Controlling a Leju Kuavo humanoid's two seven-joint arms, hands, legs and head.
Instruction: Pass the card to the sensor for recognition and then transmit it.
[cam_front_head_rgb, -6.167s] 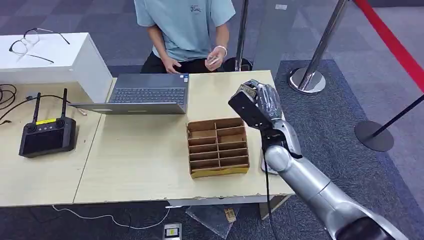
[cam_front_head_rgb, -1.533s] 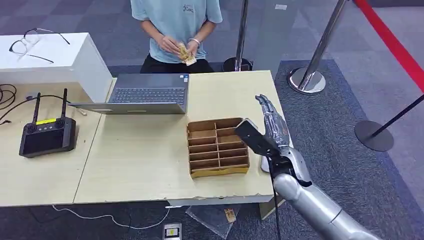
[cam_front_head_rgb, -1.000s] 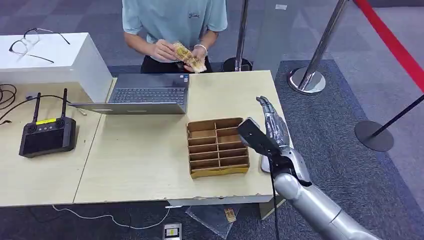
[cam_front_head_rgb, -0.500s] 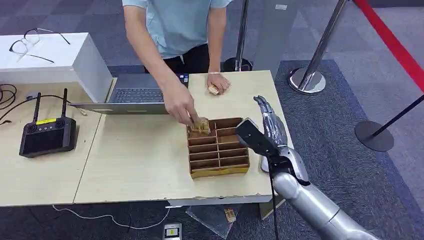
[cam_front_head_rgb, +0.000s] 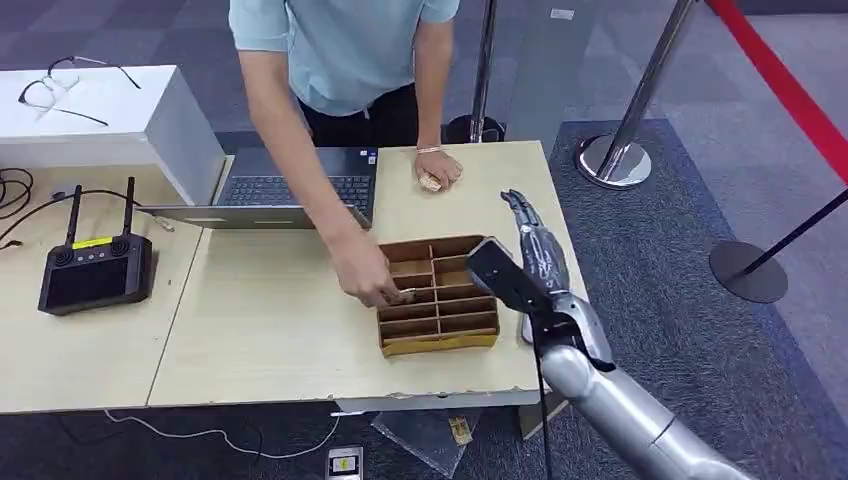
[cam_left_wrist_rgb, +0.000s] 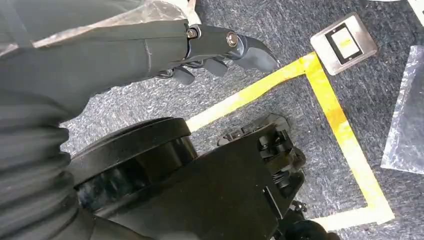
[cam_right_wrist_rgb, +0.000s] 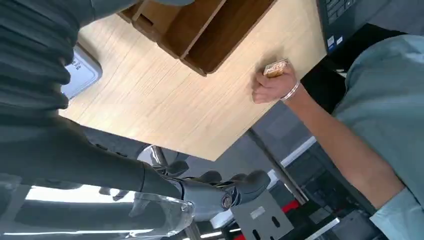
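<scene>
Head view: robot's right hand (cam_front_head_rgb: 535, 250) is hovering over the table's (cam_front_head_rgb: 270, 340) right edge beside the divided wooden box (cam_front_head_rgb: 437, 293), fingers straight and spread, holding nothing. A person's hand (cam_front_head_rgb: 365, 275) is putting a card (cam_front_head_rgb: 403, 295) into a box slot, while their other fist is gripping more cards (cam_front_head_rgb: 430, 181). Left hand (cam_left_wrist_rgb: 220, 47) is dangling over carpet, fingers loosely apart, empty.

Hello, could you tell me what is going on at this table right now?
A person's hand is putting cards into the wooden divided tray on the table; their other hand rests on the table holding more. The robot's right hand hovers open beside the tray, holding nothing. Its left hand hangs over the floor.
</scene>
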